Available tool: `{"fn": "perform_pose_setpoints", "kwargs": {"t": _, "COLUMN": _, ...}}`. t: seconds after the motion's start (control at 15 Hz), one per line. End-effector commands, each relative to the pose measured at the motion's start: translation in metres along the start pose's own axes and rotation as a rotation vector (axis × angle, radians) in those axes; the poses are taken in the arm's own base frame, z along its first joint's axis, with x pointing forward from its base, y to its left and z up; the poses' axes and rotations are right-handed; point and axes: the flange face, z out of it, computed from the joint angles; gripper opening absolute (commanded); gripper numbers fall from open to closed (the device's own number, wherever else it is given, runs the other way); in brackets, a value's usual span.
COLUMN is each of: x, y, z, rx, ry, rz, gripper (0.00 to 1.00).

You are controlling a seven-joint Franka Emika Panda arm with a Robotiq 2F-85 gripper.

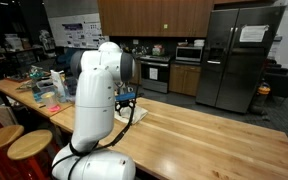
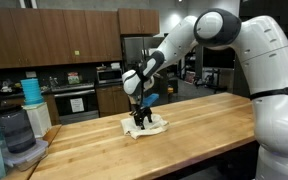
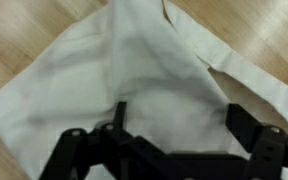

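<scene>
Directly beneath the gripper [image 2: 139, 118] lies a white cloth [image 2: 147, 126], spread in a loose crumpled patch on the wooden counter [image 2: 199, 125]. In that exterior view the arm reaches down from the right and the gripper stands roughly upright over the cloth, its tips at or just touching the fabric; contact cannot be confirmed. In the wrist view the cloth [image 3: 124, 70] fills most of the picture ahead of the gripper [image 3: 174, 118], with a folded flap and an open slit toward the upper right. Its long axis runs from upper left to lower right across that view, oblique to the line between the fingers. The jaws stand apart, with fabric showing between them and nothing clamped. In an exterior view the robot's body leaves most of the cloth [image 1: 136, 113] in view.
</scene>
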Motion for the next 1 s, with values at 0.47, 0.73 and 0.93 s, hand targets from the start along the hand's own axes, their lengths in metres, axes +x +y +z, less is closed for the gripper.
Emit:
{"fn": "perform_pose_setpoints", "kwargs": {"t": 0.47, "x": -0.051, "y": -0.046, "z": -0.113, "rx": -0.119, "ry": 0.298, "rz": 0.152, "gripper": 1.00}}
{"fn": "perform_pose_setpoints", "kwargs": {"t": 0.73, "x": -0.060, "y": -0.065, "z": -0.149, "rx": -0.088, "ry": 0.464, "rz": 0.244, "gripper": 1.00}}
{"fn": "perform_pose_setpoints", "kwargs": {"t": 0.93, "x": -0.066, "y": -0.078, "z": -0.161, "rx": -0.079, "ry": 0.552, "rz": 0.287, "gripper": 1.00}}
